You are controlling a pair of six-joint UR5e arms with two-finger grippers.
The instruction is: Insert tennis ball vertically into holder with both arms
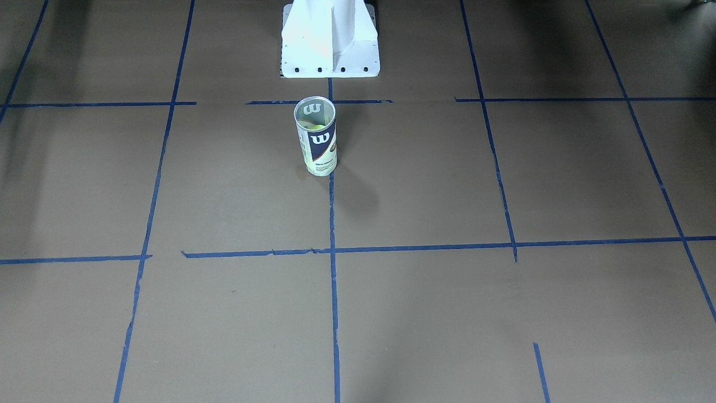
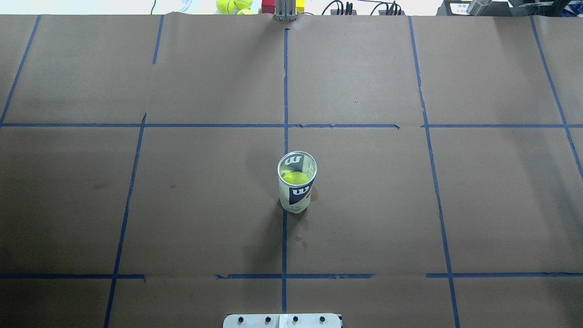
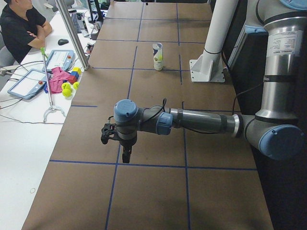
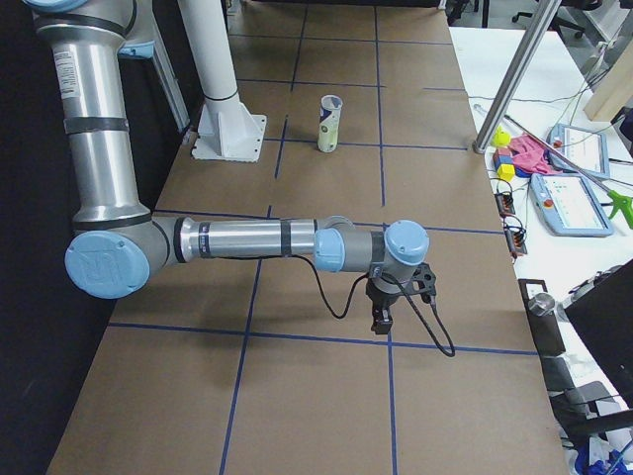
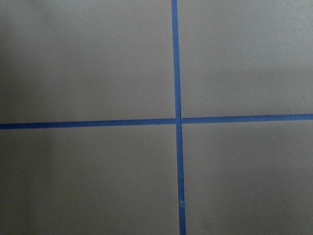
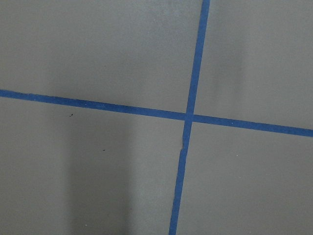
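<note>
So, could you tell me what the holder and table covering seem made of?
The holder: apparently clear glossy plastic; the W logo on its far wall shows through from inside. The table covering: probably matte brown paper; no shine, wrinkled at its far edge.

Tennis ball (image 2: 295, 177) seemingly half-hidden inside holder (image 2: 298, 196)

The table (image 2: 364, 205) is covered in brown paper (image 2: 205, 205), marked into squares by blue tape (image 2: 284, 91). A tape crossing lies under the left gripper (image 3: 125, 160) and another under the right gripper (image 4: 381, 327). The can (image 2: 296, 187) stands upright on the centre line, well apart from both. The white pedestal (image 1: 330, 42) sits just beyond the can.
</note>
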